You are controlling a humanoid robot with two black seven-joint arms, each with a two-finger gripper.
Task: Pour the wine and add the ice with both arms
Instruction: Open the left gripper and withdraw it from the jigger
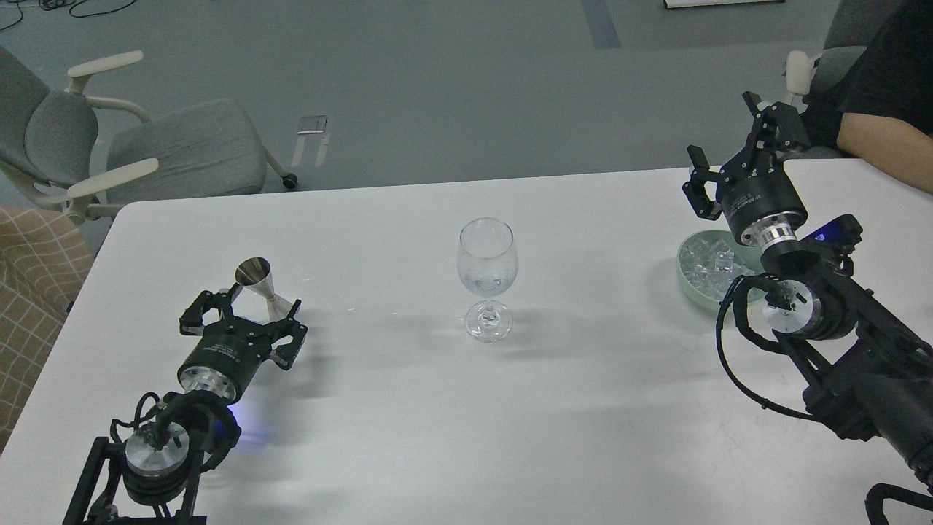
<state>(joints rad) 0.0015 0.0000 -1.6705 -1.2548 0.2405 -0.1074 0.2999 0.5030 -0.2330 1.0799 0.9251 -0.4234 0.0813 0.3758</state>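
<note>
A clear wine glass stands upright at the table's middle; I cannot tell what is in its bowl. A small metal jigger stands upright just beyond my left gripper, whose fingers are spread open around its lower part. I cannot tell if they touch it. The ice, a heap of small clear cubes, lies in a pale green bowl at the right. My right gripper is open and empty, raised above the bowl's far side.
A person's arm rests on the table's far right corner. A grey office chair stands beyond the far left edge. The white table reaches to the front edge of the view.
</note>
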